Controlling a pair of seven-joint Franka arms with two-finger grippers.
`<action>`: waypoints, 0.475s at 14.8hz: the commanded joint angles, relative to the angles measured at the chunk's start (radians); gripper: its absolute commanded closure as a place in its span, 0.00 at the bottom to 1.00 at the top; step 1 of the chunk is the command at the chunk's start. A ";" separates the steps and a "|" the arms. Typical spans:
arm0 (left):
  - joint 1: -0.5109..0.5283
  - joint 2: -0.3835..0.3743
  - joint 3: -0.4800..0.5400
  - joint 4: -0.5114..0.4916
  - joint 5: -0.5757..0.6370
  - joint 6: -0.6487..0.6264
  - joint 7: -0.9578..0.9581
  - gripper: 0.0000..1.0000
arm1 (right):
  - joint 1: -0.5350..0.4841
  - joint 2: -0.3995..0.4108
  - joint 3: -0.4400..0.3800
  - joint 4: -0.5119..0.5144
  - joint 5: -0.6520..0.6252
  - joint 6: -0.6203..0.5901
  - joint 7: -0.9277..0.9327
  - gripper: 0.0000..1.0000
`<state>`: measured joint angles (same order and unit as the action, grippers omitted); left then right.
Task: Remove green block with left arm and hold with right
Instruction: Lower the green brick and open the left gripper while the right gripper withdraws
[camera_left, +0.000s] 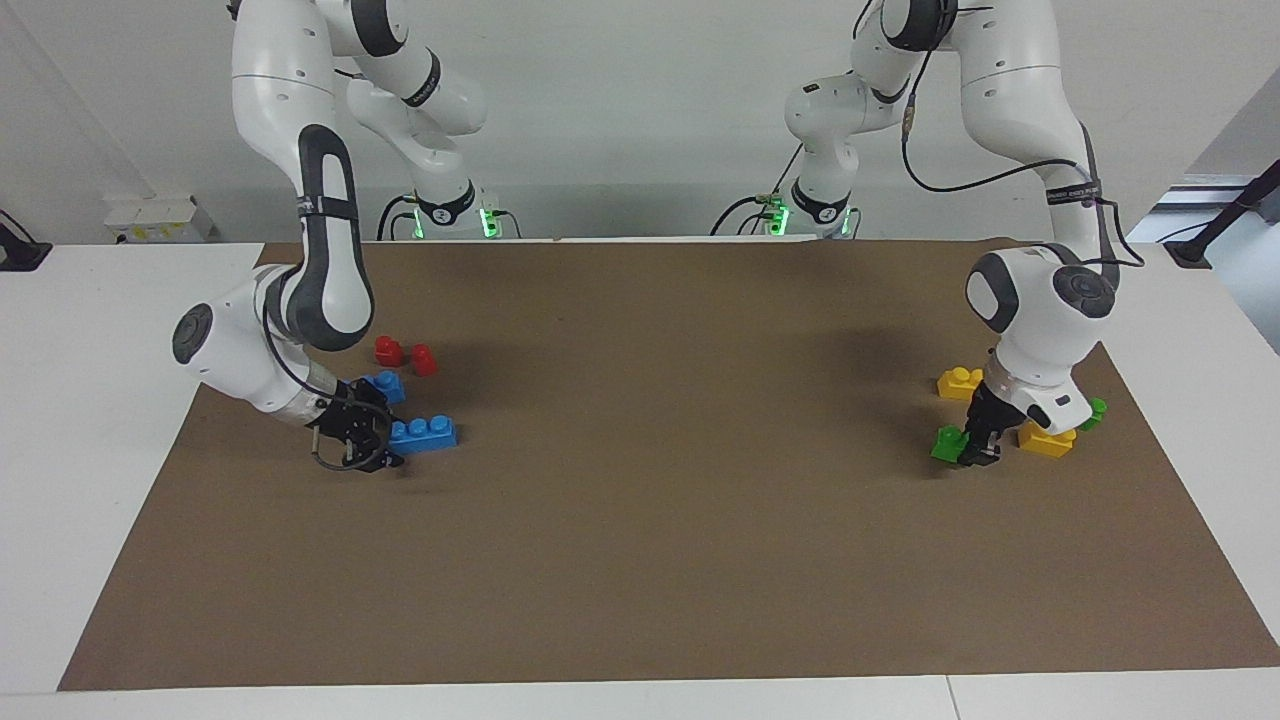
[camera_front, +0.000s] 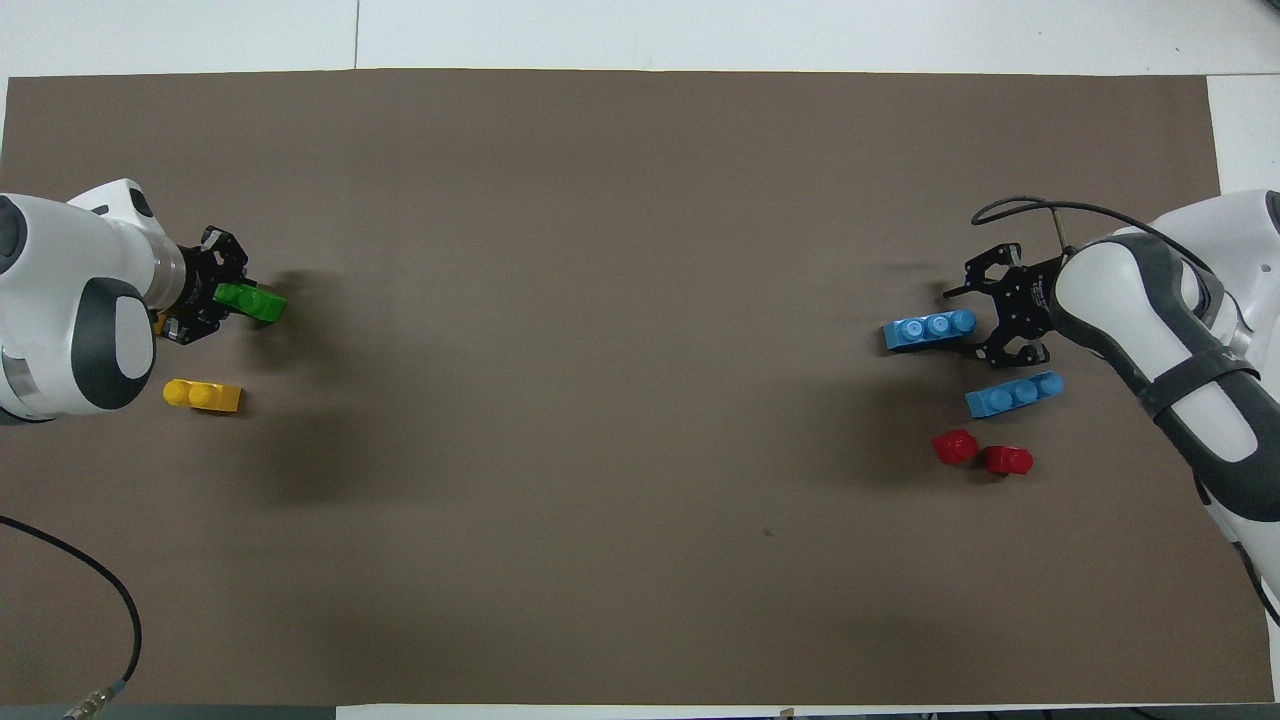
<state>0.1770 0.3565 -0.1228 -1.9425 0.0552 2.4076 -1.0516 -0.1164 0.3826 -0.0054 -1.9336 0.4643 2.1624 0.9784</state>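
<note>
Left gripper (camera_left: 978, 452): pinching the green block (camera_left: 946, 441), low on the brown mat (camera_left: 640, 560) at the left arm's end.
Green block: between the fingertips, farther from the robots than the 2 yellow bricks (camera_left: 1046, 438).
Right gripper (camera_left: 375, 440): spread, at the end of a blue brick (camera_left: 424, 433) lying on the mat.
Blue brick: well apart from the green block, at the right arm's end, with 2 red pieces (camera_left: 405, 354) nearer the robots.

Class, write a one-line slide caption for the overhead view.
Left gripper shut on a green block near a yellow block; right gripper open at a blue block.
</note>
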 joint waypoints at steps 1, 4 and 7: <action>0.010 0.027 -0.006 0.016 0.006 0.008 0.068 1.00 | -0.017 -0.020 0.013 0.027 -0.007 -0.047 -0.001 0.04; 0.009 0.029 -0.006 0.016 0.006 0.008 0.074 1.00 | -0.025 -0.060 0.009 0.064 -0.010 -0.124 0.006 0.04; 0.003 0.029 -0.006 0.016 0.008 0.007 0.084 0.00 | -0.023 -0.122 0.001 0.064 -0.022 -0.154 0.005 0.03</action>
<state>0.1769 0.3634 -0.1254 -1.9400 0.0553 2.4076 -0.9924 -0.1252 0.3125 -0.0108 -1.8626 0.4643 2.0367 0.9789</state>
